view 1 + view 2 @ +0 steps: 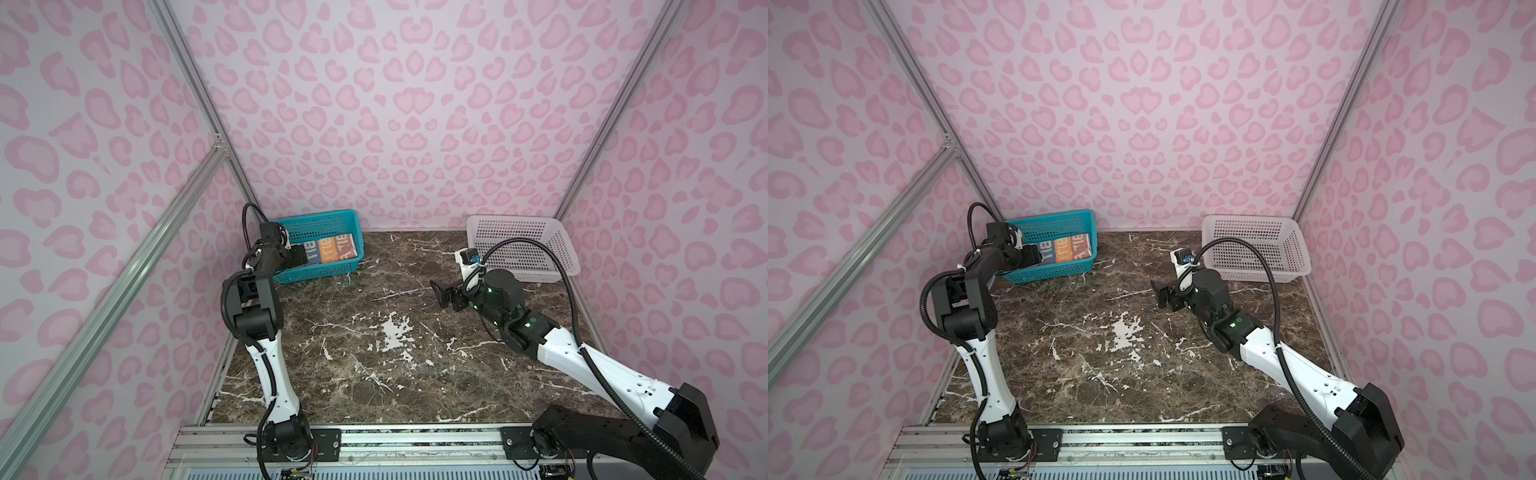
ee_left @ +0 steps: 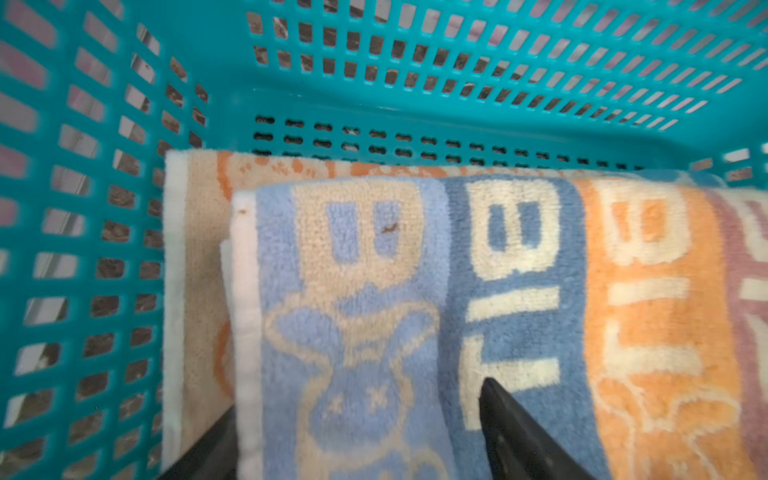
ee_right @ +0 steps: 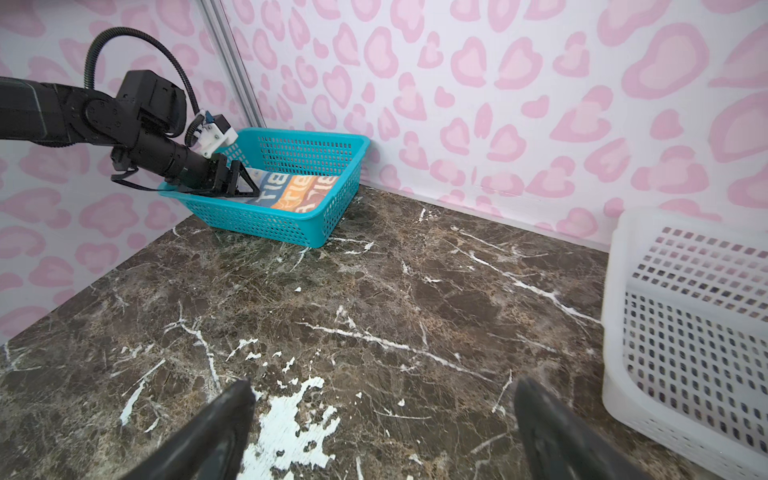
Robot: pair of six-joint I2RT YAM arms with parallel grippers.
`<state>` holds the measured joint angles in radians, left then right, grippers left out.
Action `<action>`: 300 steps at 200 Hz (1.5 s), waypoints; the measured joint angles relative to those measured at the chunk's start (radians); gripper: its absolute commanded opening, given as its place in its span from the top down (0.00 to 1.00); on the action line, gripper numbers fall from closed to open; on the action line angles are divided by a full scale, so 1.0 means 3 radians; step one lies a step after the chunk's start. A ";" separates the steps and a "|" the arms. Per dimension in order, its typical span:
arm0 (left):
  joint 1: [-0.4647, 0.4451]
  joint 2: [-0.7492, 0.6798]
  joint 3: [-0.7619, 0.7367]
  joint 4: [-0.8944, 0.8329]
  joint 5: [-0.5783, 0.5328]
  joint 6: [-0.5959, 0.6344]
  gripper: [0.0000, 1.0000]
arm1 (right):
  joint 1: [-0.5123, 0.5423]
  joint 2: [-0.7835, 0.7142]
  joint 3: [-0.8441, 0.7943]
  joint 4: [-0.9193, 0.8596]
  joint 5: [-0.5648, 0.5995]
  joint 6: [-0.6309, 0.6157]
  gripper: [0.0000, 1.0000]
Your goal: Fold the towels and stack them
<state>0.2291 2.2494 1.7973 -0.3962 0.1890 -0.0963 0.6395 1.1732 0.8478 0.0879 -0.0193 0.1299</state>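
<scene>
We see the towels point(image 2: 415, 291) stacked in the teal basket point(image 1: 316, 272) at the desk's point(image 1: 374, 374) upper-left corner, hard against the walls. The left fingers point(image 2: 511, 432) are spread over the top towel. The right fingers point(image 3: 548, 432) gape above open mid-desk, near the white basket point(image 1: 519, 232). The towel stripes read "BIT".

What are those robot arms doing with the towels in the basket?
The left gripper reaches into the teal plastic mesh basket, jaws open over a folded terry towel with cream lettering on blue and orange stripes. That towel lies on a folded orange-and-cream towel. The right gripper hangs open above the brown marble table, near the white mesh basket, holding nothing.
</scene>
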 measured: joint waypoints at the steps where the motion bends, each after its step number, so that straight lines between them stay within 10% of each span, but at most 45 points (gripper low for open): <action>1: 0.0000 -0.0004 0.0000 0.0000 0.0006 0.0000 0.20 | -0.0001 -0.0001 -0.0003 0.0001 0.0001 0.0000 0.01; 76: -0.0078 -0.0670 -0.0010 -0.0003 0.0221 0.0062 0.19 | -0.0015 -0.0116 -0.0130 0.0072 0.0006 -0.0005 0.01; 140: -0.0116 -0.2476 -0.0525 0.0159 0.0298 0.0072 0.19 | -0.0017 -0.0127 -0.0177 0.0098 0.0009 -0.0005 0.01; 192: -0.0212 -0.3267 -0.1699 0.0118 0.0252 0.0072 0.19 | -0.0028 -0.0158 -0.0304 0.0183 0.0079 -0.0034 0.01; 202: -0.0234 -0.3535 -0.1987 0.0197 0.0254 0.0071 0.00 | -0.0041 -0.0186 -0.0356 0.0215 0.0126 -0.0055 0.01; 300: -0.0390 -0.4721 -0.3952 0.0786 0.0086 -0.0210 0.03 | -0.0604 -0.0482 -0.1148 0.0679 0.0868 0.0141 0.01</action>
<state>0.1120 0.8330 0.6117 -0.1604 0.2150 -0.1593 0.4583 1.0286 0.5034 0.2916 0.2413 0.1722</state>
